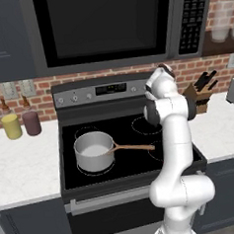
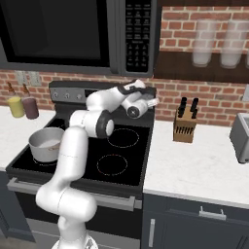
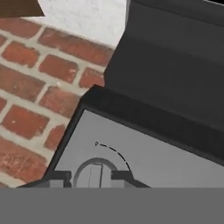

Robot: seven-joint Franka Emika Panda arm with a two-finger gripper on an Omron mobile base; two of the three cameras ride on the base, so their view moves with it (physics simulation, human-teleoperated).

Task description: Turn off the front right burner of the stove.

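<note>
2 dark fingertips of gripper set narrowly on either side of round knob, touching or not unclear, on steel back panel of stove. Front right burner well below and nearer the base, dark with pale ring. Saucepan off to the left.

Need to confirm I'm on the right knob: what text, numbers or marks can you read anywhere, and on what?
None is legible.
Stove display: blurred.
Microwave keypad: too small.
Back panel by the knob at the gripper: a thin arc mark, no wording.
</note>
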